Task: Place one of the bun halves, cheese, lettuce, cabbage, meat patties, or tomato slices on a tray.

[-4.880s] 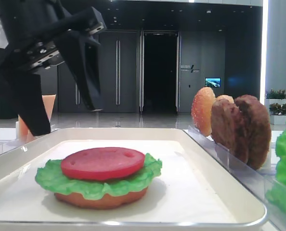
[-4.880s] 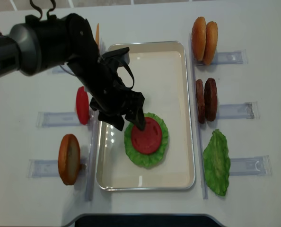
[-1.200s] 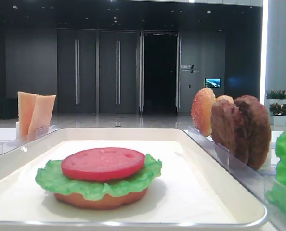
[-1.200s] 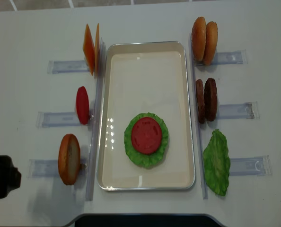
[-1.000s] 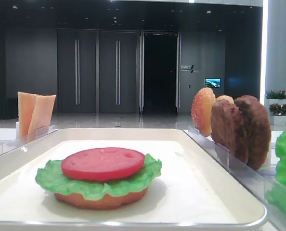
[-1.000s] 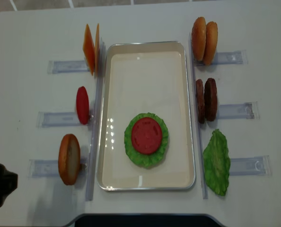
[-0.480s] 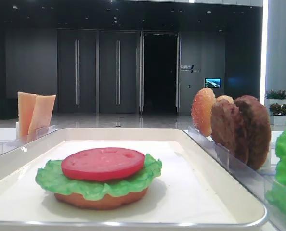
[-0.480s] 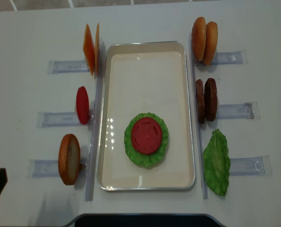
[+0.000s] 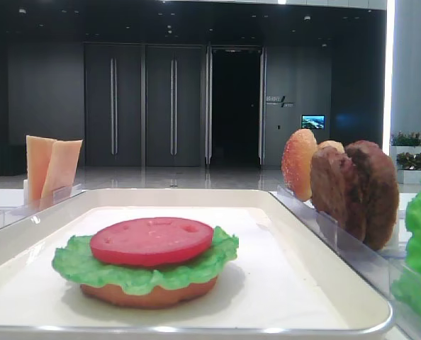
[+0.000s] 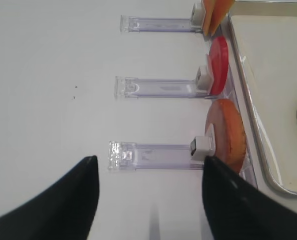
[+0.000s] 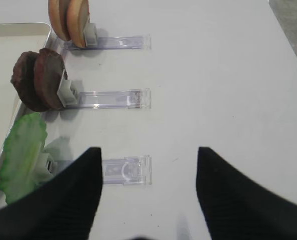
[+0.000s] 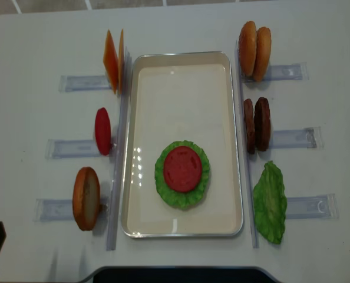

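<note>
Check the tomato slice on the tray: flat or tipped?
Flat. The tomato slice lies level on the lettuce inside the tray.

The left gripper (image 10: 148,200) is seen with its two dark fingers (image 10: 68,200) spread wide apart, nothing between them. The right gripper (image 11: 147,195) is likewise held with fingers (image 11: 238,195) parted and nothing gripped. Both are held above the table.

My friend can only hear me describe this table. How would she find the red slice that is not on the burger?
Start at the big white tray in the middle, then look just outside its left rim. Three clear holders sit there in a row, and the middle one props up the tomato slice on its edge. It is the only red disc there, between the orange cheese and a brown bun half.
</note>
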Available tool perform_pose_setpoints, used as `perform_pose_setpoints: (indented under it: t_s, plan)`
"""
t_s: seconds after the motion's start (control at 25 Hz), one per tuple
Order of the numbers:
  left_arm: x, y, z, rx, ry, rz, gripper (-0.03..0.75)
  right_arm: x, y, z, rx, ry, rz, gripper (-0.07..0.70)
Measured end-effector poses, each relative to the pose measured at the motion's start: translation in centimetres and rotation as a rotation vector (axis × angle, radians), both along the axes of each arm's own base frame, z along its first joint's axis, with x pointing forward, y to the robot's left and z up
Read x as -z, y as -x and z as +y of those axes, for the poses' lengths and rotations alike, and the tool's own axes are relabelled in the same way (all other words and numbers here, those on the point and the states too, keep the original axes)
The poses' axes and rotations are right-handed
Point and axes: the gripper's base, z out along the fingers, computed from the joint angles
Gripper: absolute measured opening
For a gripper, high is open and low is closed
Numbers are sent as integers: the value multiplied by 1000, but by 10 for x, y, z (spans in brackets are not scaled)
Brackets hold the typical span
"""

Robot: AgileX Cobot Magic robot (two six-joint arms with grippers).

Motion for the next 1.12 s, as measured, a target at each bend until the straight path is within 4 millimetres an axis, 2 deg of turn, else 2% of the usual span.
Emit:
perform_pose_setpoints:
  t_s: [0.4, 1.12]
  plan:
    - [0, 7, 0, 18, -24, -50, 426, 0, 0, 0, 0, 0, 0, 425]
    - [0, 7, 0, 36, -52, -49, 422, 0, 0, 0, 0, 0, 0, 425]
